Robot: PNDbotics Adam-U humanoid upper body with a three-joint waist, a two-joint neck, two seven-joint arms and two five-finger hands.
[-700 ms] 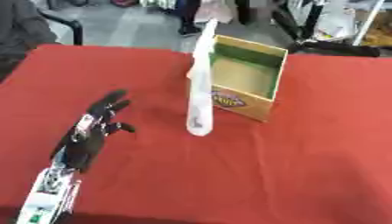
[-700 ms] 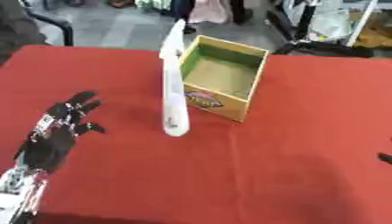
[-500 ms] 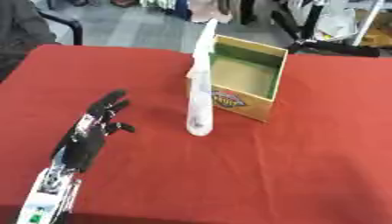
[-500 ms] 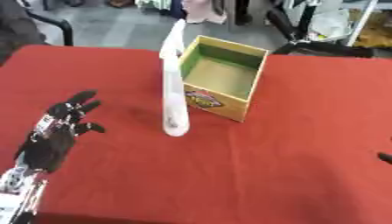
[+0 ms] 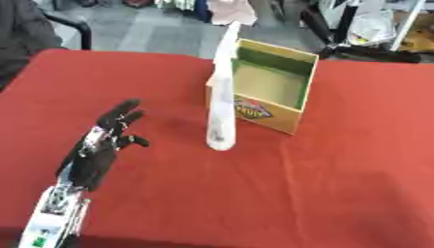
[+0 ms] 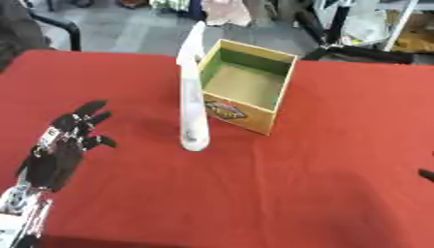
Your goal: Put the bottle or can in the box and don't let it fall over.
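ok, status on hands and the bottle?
Left hand open over the cloth, holding nothing. Right hand: only a dark tip at the right edge. White bottle upright outside the box, beside its left wall. Nothing between hand and bottle.

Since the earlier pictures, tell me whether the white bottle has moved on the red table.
No. The white bottle stands upright against the near left corner of the box, as before. The left hand lies open apart from it.
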